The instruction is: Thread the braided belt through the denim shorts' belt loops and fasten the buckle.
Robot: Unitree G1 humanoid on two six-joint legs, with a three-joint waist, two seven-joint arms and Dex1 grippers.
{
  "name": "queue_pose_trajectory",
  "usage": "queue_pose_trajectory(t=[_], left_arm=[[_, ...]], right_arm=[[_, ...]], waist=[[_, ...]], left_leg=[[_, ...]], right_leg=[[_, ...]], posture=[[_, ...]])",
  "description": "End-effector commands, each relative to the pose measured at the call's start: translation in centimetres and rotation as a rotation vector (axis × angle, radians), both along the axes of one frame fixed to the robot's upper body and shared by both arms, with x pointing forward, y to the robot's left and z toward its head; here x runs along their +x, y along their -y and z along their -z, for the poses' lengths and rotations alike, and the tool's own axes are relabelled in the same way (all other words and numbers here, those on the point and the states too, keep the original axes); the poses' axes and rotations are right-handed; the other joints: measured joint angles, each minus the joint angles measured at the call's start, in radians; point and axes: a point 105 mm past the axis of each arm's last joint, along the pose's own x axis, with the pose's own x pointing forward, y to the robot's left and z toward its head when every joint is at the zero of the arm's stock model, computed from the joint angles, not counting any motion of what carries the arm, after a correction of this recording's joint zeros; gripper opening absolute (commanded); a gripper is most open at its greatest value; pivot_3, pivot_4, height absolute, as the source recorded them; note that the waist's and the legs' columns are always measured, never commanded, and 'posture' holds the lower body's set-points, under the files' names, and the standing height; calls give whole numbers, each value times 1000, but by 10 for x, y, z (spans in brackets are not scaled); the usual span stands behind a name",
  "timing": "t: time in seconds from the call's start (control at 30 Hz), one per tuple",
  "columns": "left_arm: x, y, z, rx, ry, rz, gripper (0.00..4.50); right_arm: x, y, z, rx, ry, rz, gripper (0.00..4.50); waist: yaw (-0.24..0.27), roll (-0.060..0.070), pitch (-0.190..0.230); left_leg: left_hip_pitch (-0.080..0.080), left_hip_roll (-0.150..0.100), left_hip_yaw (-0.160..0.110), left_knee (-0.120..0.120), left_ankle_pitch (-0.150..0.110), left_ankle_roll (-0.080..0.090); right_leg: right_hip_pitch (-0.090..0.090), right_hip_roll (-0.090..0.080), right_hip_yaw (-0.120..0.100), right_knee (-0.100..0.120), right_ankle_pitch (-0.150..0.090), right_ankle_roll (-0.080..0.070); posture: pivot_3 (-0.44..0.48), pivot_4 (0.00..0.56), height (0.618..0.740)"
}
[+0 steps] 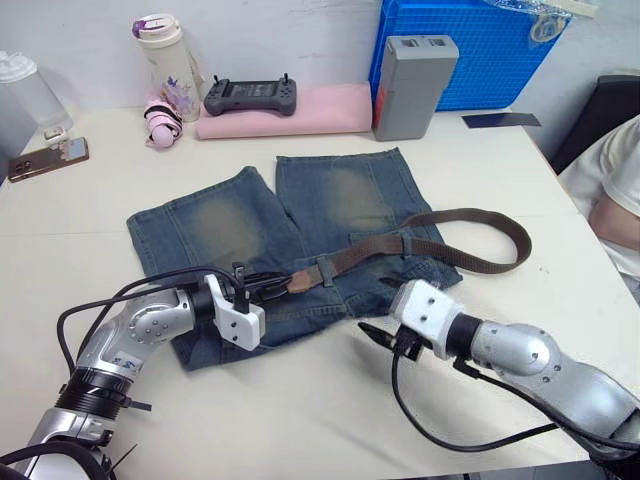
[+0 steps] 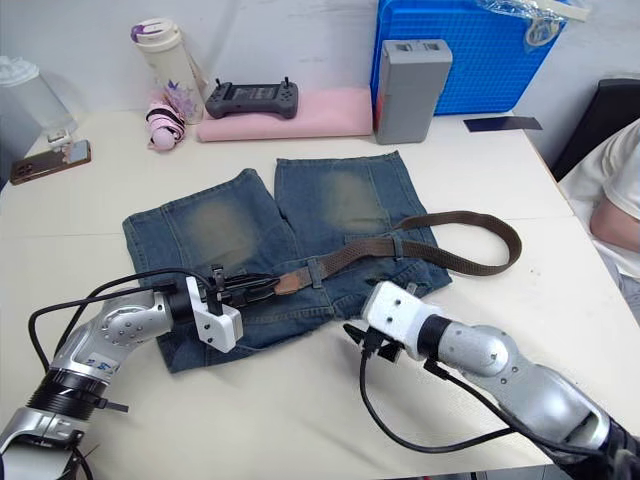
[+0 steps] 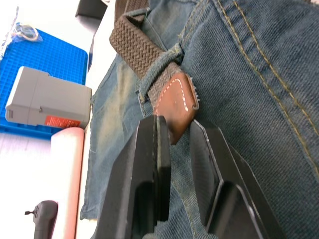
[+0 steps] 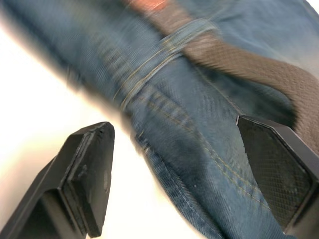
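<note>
The left tool [image 3: 174,134] is clenched on the braided belt's [image 1: 470,255] tan tip, just past a belt loop [image 3: 158,74]. Draw the tip flat along the waistband of the denim shorts [image 1: 230,225]. The right tool [image 4: 174,169] is released, beside the waistband; use it to pin the denim.

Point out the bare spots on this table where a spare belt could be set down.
Free: the table between the two arms, in front of the denim shorts; the stretch left of the shorts up to the phone; the strip right of the braided belt. Crowded: the back edge, with bottle, pink cloth and grey box.
</note>
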Motion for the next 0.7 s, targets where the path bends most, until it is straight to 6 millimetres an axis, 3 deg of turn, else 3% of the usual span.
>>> queue_pose_trajectory(t=[0.03, 0.13, 0.2, 0.27, 0.47, 0.5, 0.57, 0.7], left_arm=[[-5, 4, -11, -21, 40, 35, 914], [-6, 1, -10, -15, 41, 35, 914], [-7, 1, -10, -16, 41, 36, 914], [-7, 1, -11, -17, 41, 37, 914], [-6, 2, -11, -17, 41, 35, 914], [-5, 3, -11, -20, 42, 37, 914], [-5, 6, -11, -23, 44, 42, 103], [-3, 13, -10, -29, 46, 55, 14]], right_arm=[[4, -5, 7, -74, 86, -30, 4141], [12, -3, 19, -89, 80, 18, 4141], [17, -1, 25, -89, 71, 61, 3631], [18, 0, 31, -94, 51, 84, 2886], [23, 4, 33, -68, 29, 142, 56], [23, 3, 33, -65, 27, 143, 19], [23, 3, 33, -60, 22, 146, 0], [22, 3, 33, -56, 15, 149, 0]], waist=[[3, 0, 0], [11, 0, 0], [15, 0, 0], [19, 0, 0], [21, 0, 0], [21, 0, 0], [21, 0, 0], [22, -1, 0]], left_leg=[[0, 0, 0, 1, 0, 0], [0, 0, 0, 4, 0, 0], [0, 1, 0, 5, 0, 0], [0, 1, 0, 6, 0, 0], [0, 1, -1, 8, -1, 0], [0, 1, -1, 8, -1, 0], [0, 1, -1, 8, -1, 1], [0, 0, -1, 8, -1, 1]], right_leg=[[0, 0, 0, 0, 0, 0], [1, 0, 0, 1, 0, 0], [1, 0, 0, 1, 0, 0], [1, 0, 0, 1, 0, 0], [2, 0, 0, 2, 0, 0], [2, 0, 0, 2, 0, 0], [2, 0, 0, 3, 0, 0], [2, 0, -1, 3, 0, 0]], posture=[[0, 150, 724], [0, 150, 724], [0, 150, 724], [0, 150, 724], [0, 150, 724], [0, 150, 724], [0, 150, 724], [0, 150, 724]])
